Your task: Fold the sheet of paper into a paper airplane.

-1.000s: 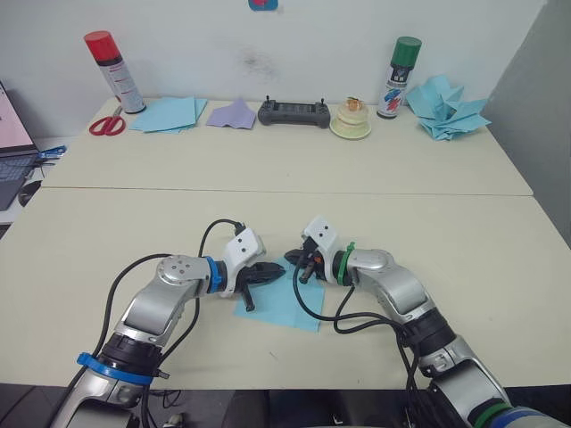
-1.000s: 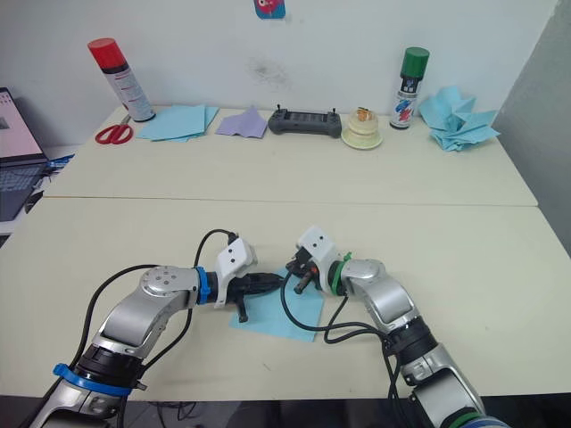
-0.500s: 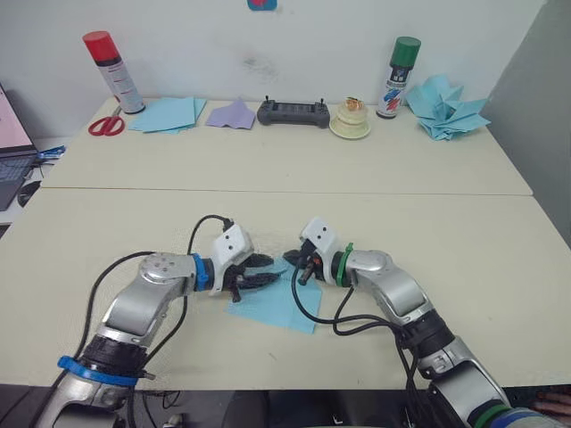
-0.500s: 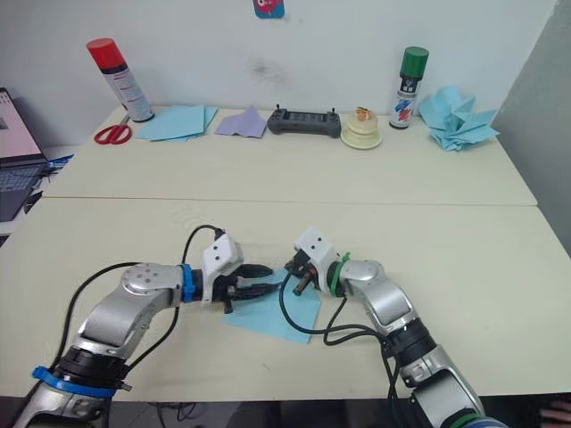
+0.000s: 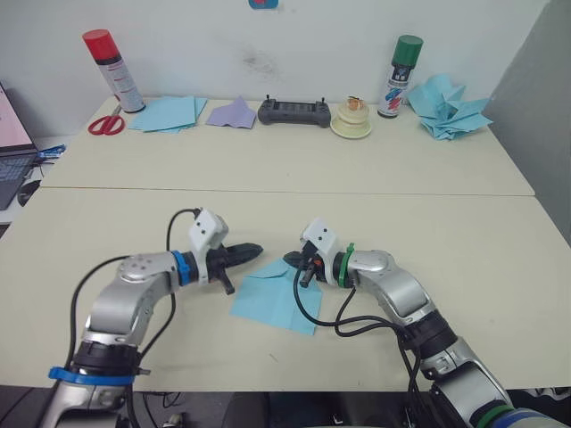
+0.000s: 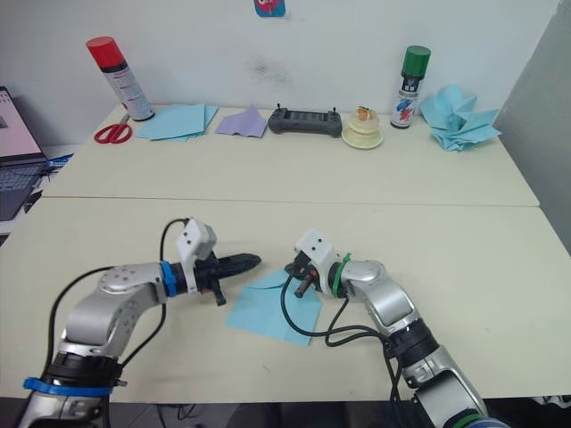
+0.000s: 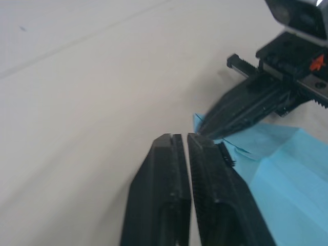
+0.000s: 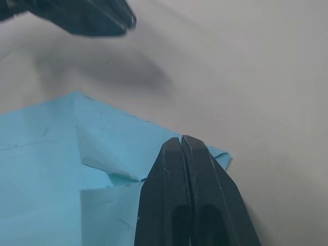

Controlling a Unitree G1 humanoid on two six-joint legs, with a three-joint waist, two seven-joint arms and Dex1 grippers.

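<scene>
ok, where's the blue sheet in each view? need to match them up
Left eye: sheet flat on the near table, centre, between the grippers.
Right eye: sheet at the same spot, centre.
Left wrist: sheet beyond the shut left gripper, with the right gripper's tip on its corner.
Right wrist: sheet under the shut right gripper, two corners folded over.
Shared landmark: the right gripper tip pressing the sheet's far corner.
</scene>
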